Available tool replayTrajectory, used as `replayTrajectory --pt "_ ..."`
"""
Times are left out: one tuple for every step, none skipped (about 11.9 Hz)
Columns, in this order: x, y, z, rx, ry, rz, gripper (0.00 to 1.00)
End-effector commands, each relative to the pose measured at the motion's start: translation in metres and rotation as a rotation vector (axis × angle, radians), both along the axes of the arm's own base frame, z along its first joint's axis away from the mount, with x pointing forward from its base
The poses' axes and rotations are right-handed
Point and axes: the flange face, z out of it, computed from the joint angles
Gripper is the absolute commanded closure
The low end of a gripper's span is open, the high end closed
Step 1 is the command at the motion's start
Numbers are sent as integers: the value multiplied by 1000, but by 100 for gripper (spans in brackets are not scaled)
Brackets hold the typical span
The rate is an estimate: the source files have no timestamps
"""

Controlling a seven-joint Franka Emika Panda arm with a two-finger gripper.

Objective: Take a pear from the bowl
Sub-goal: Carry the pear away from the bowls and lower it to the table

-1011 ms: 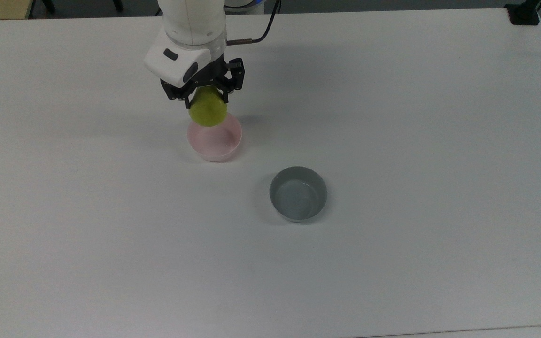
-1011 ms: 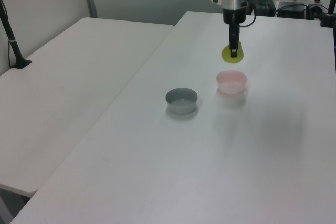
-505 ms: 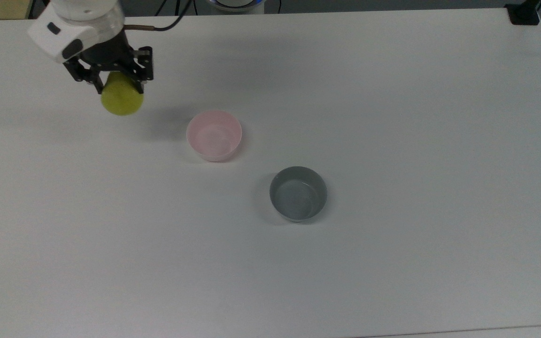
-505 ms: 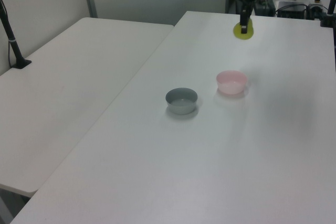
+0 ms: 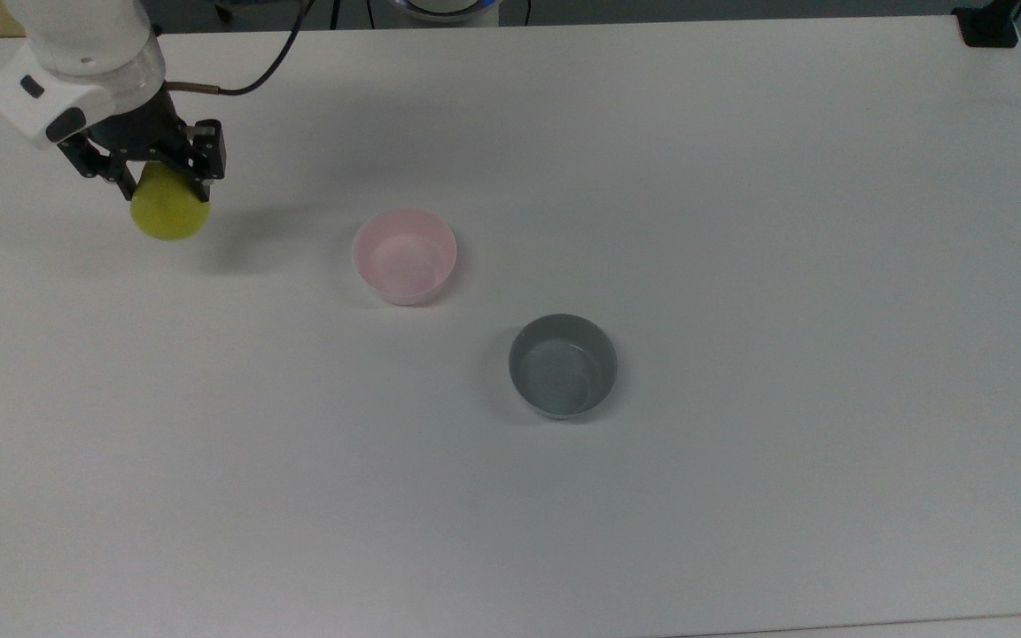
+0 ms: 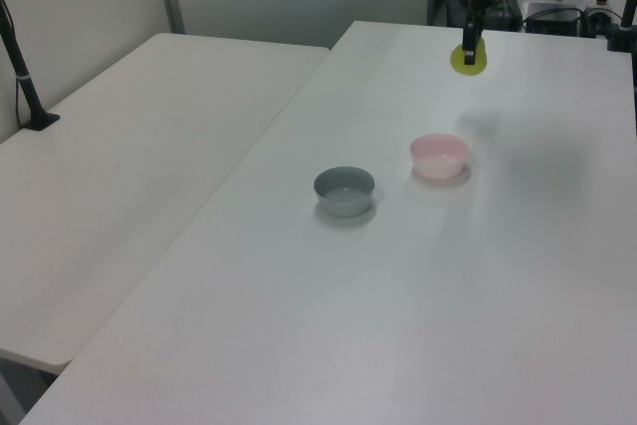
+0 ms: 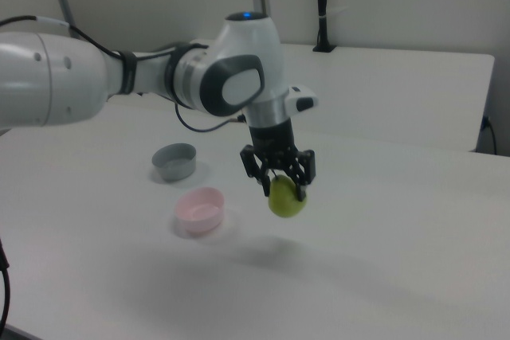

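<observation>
Since half a second ago the gripper [image 5: 163, 183] has been carried further toward the top view's left, away from the bowl [image 5: 404, 256], with the pear [image 5: 170, 213] still clamped between its black fingers. Compared with a second ago, when the fruit hung just over the bowl's rim, it is now well apart from it.

The pear is held off the table [image 5: 741, 221], its smooth, matte yellow-green skin rounded and broad at the bottom; its narrow top is hidden between the fingers. In the right view the pear [image 7: 286, 197] is seen hanging below the gripper [image 7: 280, 181] above the tabletop, with a soft shadow cast underneath. In the left view it is seen as a small yellow-green shape [image 6: 469, 59] near the far end of the table.

The bowl is small, round and glossy, pale pink inside; nothing is held in it. A grey bowl [image 5: 563, 366] of similar size, with straighter walls and a shiny inside, is also seen without contents, standing apart from the pink one. The table is plain, flat and white.
</observation>
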Motion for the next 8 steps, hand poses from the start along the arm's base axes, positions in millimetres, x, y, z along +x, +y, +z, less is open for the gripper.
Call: replayTrajectory --pt "6 -11 -45 -31 2 18 58" --pt "5 -18 -58 -27 13 9 58" --pt "7 -18 -74 -25 29 9 58" --pt "10 -20 -84 -25 24 5 57" --pt "11 -19 -89 -23 23 6 56" --pt "11 -19 -91 -23 24 6 51" --pt "13 -17 -98 -21 33 6 45" --pt "13 -17 -99 -21 32 5 40"
